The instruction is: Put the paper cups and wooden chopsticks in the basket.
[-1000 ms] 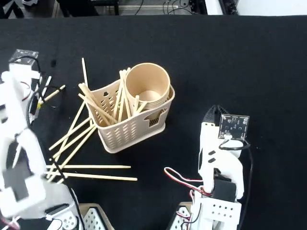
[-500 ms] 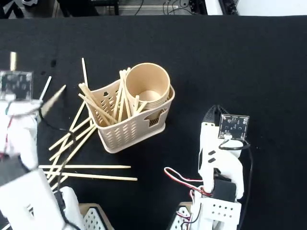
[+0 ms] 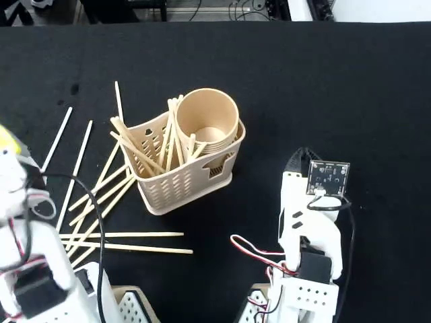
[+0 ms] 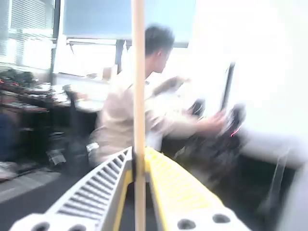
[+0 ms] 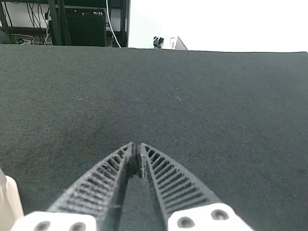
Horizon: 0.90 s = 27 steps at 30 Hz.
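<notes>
The basket (image 3: 182,182) is located on the desk (image 3: 337,87), with the paper cups (image 3: 207,111) nested in its right-hand end and loose chopsticks (image 3: 135,234) spread to its left.

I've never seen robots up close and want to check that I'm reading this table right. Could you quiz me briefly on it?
1. True or false: the paper cups stand inside the basket.
2. Multiple choice: what does the left end effector hold? A) a chopstick B) a cup C) nothing
3. Fill in: the right end effector holds nothing and its jaws are ___.

Key: 1 true; 2 A; 3 shut.
</notes>
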Available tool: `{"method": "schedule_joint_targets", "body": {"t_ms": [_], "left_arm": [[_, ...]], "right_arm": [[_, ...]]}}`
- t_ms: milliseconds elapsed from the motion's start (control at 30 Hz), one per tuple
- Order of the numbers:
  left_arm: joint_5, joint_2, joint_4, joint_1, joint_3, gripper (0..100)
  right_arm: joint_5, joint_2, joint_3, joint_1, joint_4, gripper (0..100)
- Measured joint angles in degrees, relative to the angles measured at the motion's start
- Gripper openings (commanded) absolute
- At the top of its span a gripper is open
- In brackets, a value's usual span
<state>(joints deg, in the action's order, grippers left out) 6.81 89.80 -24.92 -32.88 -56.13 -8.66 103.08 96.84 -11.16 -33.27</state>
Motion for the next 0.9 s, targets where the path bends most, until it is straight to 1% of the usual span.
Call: {"method": "schedule_joint_targets", "body": {"t_ms": [167, 200, 267, 333, 500, 600, 700, 833, 900], "left_arm": [[17.1, 7.6, -2.0, 0.2, 1.5, 3], [19.0, 9.7, -2.5, 1.8, 1.7, 3], [20.3, 13.1, -3.5, 6.4, 2.6, 3], [19.8, 13.6, -4.7, 12.8, 2.7, 3], [10.8, 12.2, -6.1, 30.2, -0.6, 3], [6.8, 10.9, -6.1, 37.3, -5.1, 3], [5.4, 10.7, -5.6, 39.1, -8.6, 3], [5.1, 10.6, -2.4, 39.7, -14.9, 4], [5.1, 10.6, -2.1, 39.7, -17.3, 11]], "right_arm": [[0.0, 0.0, 0.0, 0.0, 0.0, 1.3], [0.0, 0.0, 0.0, 0.0, 0.0, 1.3], [0.0, 0.0, 0.0, 0.0, 0.0, 1.3], [0.0, 0.0, 0.0, 0.0, 0.0, 1.3], [0.0, 0.0, 0.0, 0.0, 0.0, 1.3], [0.0, 0.0, 0.0, 0.0, 0.0, 1.3], [0.0, 0.0, 0.0, 0.0, 0.0, 1.3], [0.0, 0.0, 0.0, 0.0, 0.0, 1.3], [0.0, 0.0, 0.0, 0.0, 0.0, 1.3]]}}
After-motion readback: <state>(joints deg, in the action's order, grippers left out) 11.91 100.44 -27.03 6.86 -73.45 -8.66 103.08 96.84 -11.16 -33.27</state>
